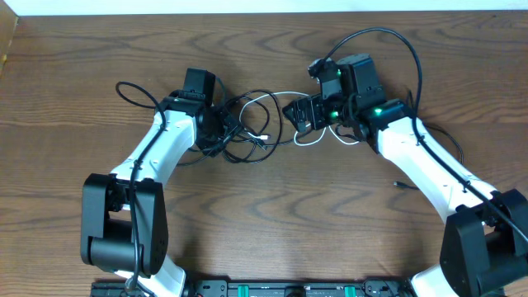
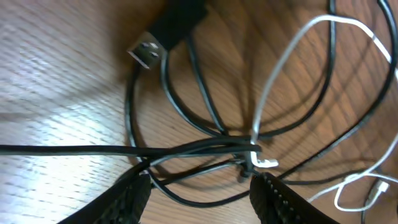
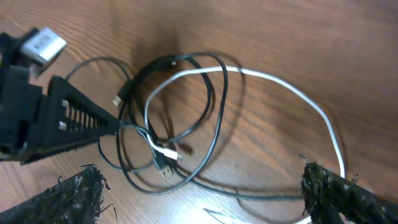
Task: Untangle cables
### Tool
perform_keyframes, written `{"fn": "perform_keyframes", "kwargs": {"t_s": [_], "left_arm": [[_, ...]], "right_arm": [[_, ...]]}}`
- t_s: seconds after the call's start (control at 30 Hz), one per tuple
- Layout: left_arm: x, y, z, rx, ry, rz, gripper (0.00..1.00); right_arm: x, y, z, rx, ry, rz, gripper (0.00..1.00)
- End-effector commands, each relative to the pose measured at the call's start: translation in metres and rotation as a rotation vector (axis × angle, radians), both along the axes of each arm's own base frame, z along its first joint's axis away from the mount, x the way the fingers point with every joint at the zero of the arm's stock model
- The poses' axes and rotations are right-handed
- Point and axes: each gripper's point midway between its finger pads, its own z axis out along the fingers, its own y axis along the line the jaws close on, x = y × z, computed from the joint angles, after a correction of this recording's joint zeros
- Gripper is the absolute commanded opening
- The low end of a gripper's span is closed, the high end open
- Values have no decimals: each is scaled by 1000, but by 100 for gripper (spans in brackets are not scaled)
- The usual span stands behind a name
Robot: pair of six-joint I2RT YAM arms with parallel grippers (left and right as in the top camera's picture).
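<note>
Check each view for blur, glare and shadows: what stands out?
Overhead: sharp, even light, only soft shadows beside the arms. Left wrist: soft focus, black cables smeared, pale sheen on the table. Right wrist: white cable fairly crisp, pincer fingers blurred at the lower corners.

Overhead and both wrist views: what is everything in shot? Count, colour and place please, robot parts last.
black cables: several, exact count unclear, black, tangled mid-table
white cable: one, white, looped out of the tangle toward the right side
USB plugs: at least two, one black with silver end, on a black cable
table: one, brown wood
left gripper: one, black, open astride the tangle
right gripper: one, black, wide open, empty
arms: two, white and black, either side
</note>
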Motion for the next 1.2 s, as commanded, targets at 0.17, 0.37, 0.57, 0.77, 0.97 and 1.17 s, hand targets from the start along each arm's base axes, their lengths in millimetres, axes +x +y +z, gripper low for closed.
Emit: {"fn": "perform_keyframes", "kwargs": {"t_s": [0.17,0.37,0.57,0.77,0.97,1.17], "left_arm": [[-9,20,-24,95,59,133,57],[-6,20,-24,86,55,163,58],[-9,18,-24,78,70,159,49],[-11,21,-25,92,75,162,47],[-2,19,-23,81,40,165,48],[-4,9,-21,6,79,232,49]], "right_arm": [[-1,16,0,21,-19,26,99],[7,28,-15,26,-30,44,99],[18,34,-35,29,-38,44,99],[12,41,-45,48,0,80,99],[-1,52,-45,67,27,125,98],[-3,59,-45,46,3,139,99]]}}
